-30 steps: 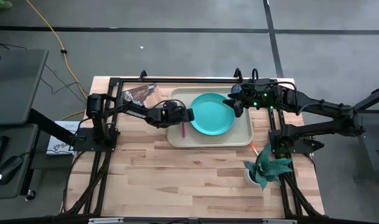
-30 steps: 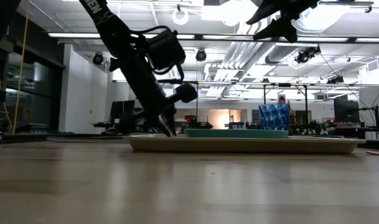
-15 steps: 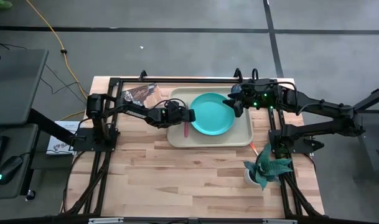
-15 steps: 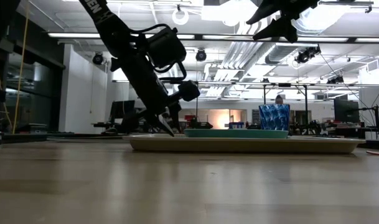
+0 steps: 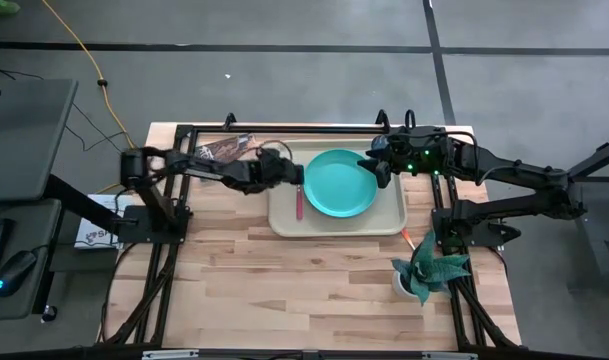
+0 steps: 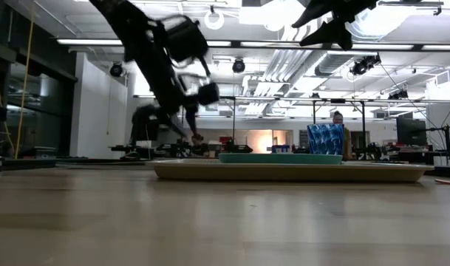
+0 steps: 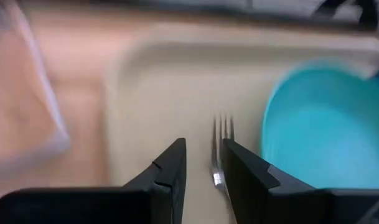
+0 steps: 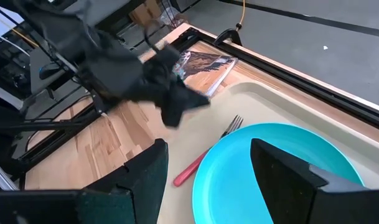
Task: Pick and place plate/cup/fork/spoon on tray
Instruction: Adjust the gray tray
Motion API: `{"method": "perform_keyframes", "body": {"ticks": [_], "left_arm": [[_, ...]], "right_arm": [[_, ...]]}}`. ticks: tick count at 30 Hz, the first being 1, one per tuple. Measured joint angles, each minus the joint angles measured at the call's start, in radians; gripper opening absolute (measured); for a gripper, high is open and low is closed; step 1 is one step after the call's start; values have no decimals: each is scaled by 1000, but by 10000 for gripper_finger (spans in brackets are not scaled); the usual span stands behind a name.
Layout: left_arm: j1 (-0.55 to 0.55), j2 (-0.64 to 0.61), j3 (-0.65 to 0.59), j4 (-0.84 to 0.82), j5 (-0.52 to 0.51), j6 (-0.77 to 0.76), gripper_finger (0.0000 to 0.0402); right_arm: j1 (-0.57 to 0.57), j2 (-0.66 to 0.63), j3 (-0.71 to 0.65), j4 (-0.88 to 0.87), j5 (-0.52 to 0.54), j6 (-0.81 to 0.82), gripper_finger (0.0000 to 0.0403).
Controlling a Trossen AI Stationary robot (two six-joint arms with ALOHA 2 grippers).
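The beige tray (image 5: 389,222) lies at the table's far middle. The turquoise plate (image 5: 340,184) rests flat on it. The red-handled fork (image 5: 300,205) lies on the tray's left part beside the plate, with its tines (image 7: 221,126) toward the far edge. The dark-blue cup (image 6: 326,139) stands upright on the tray; in the high view the right arm hides it. The orange-handled spoon (image 5: 409,238) lies on the table right of the tray. My left gripper (image 5: 297,174) hovers above the fork's tines, slightly open and empty. My right gripper (image 8: 208,177) is about half open, high over the plate's far right side.
A brown printed booklet (image 5: 224,151) lies at the far left, under my left arm. A white pot with a teal-green plant (image 5: 429,268) stands near the right edge. The near half of the table is bare wood (image 5: 314,290).
My left gripper has risen from the tray's left part, where it stood low over the fork, and has drawn back toward the table's far left. The fork stays lying on the tray beside the plate.
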Motion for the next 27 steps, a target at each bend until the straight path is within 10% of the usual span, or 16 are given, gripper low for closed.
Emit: {"method": "perform_keyframes", "body": {"ticks": [9, 20, 27], "left_arm": [[50, -341, -8, -37, -42, 418, 85], [10, -831, -329, 258, 360, 651, 85], [-24, -1046, -542, 489, 492, 546, 85]], "right_arm": [[0, 0, 0, 11, -7, -7, 220], [-69, 8, 0, -401, 41, 158, 208], [-85, 57, 0, -818, 75, 211, 98]]}}
